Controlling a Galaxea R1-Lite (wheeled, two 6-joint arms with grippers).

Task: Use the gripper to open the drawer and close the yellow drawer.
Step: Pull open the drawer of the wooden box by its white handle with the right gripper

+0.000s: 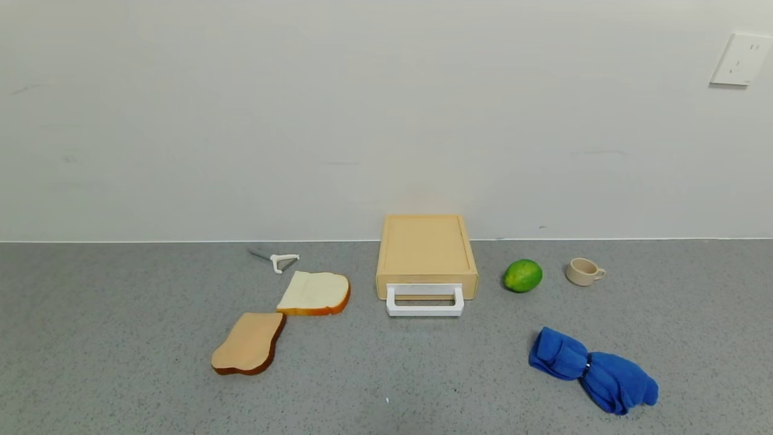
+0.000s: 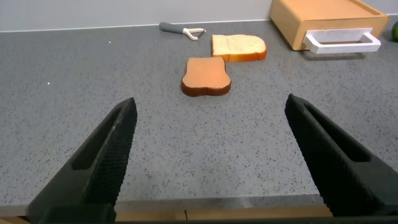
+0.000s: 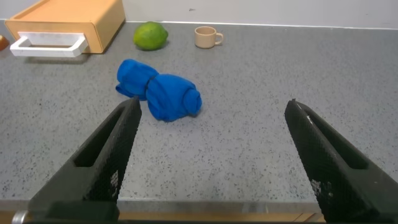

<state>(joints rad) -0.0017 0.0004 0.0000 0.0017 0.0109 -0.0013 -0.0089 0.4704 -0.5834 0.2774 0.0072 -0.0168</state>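
Both tools hang spread wide and empty near the surface's front edge: left tool (image 2: 208, 158), right tool (image 3: 208, 158). Closed, the yellow drawer (image 1: 426, 255) sits against the wall. It looks light and stiff; its white loop handle (image 1: 425, 301) seems the natural hold.

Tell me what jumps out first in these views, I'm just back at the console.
The yellow drawer sits shut against the wall at centre, its white loop handle facing the robot. A bright blue cloth lies bundled near the front right, with a green lime beside the drawer. Two bread slices lie to its left. The left gripper and right gripper hang open, high over the counter's near edge.
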